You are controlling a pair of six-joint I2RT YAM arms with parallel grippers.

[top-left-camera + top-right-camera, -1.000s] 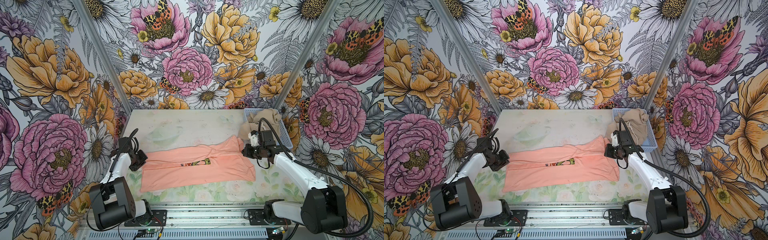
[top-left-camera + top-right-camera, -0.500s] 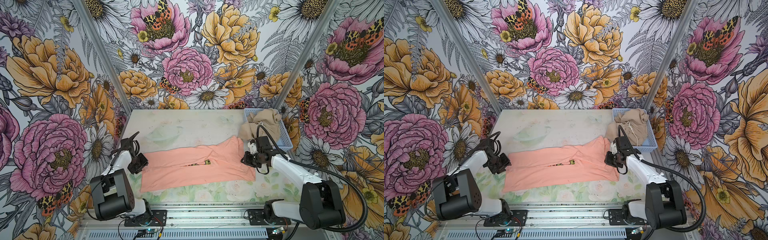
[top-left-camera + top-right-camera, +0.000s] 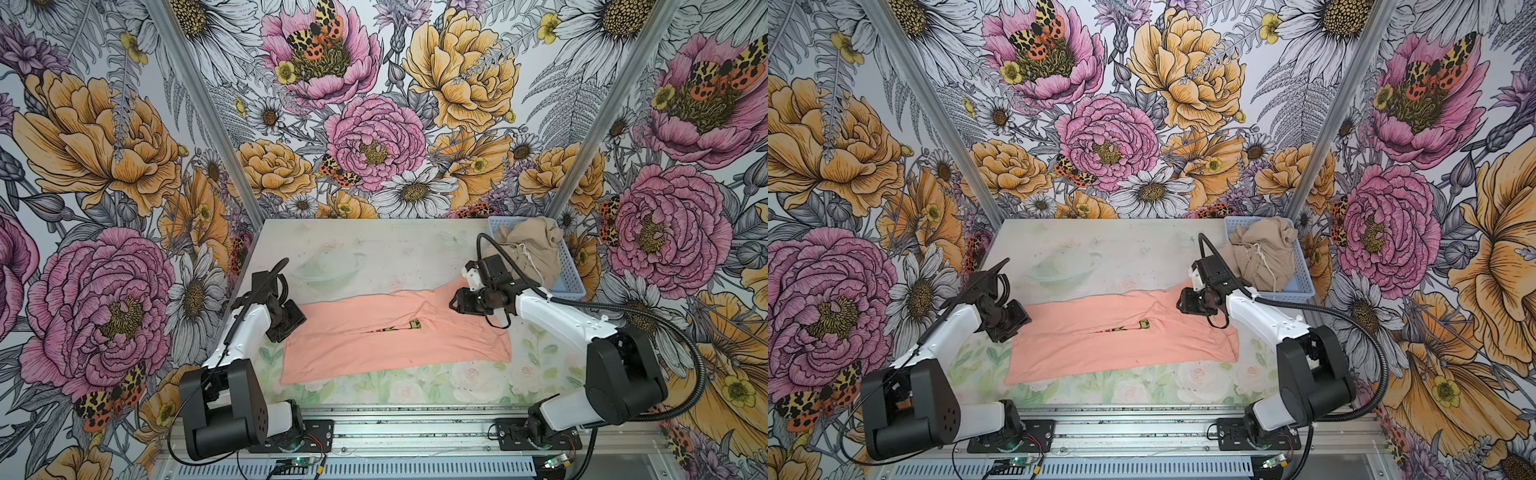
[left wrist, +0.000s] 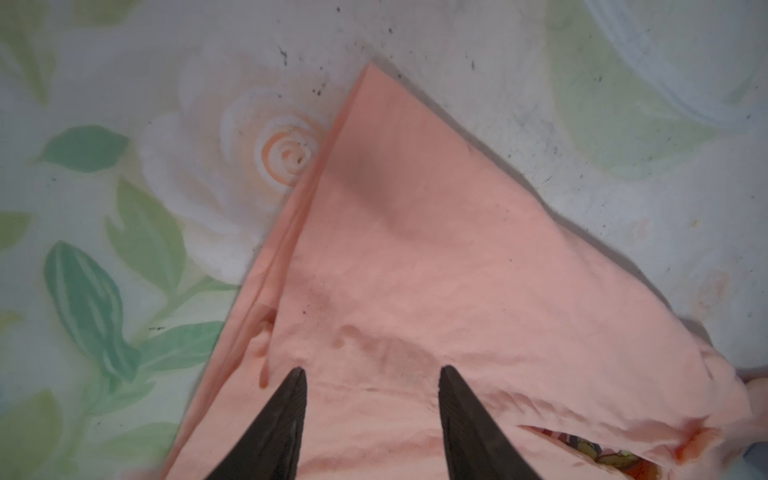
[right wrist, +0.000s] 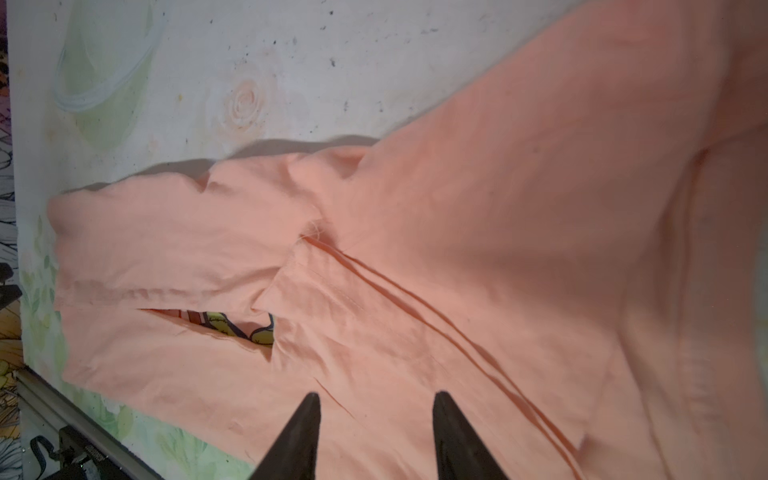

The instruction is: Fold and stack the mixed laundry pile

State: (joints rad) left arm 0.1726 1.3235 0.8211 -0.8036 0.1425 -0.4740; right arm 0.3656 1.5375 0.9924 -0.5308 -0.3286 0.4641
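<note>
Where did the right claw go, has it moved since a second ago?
Yes. In a top view the right gripper has slid left, away from the blue basket and further over the peach T-shirt.

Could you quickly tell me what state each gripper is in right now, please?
Left gripper: open, holding nothing, over the T-shirt.
Right gripper: open, holding nothing, over the T-shirt.
</note>
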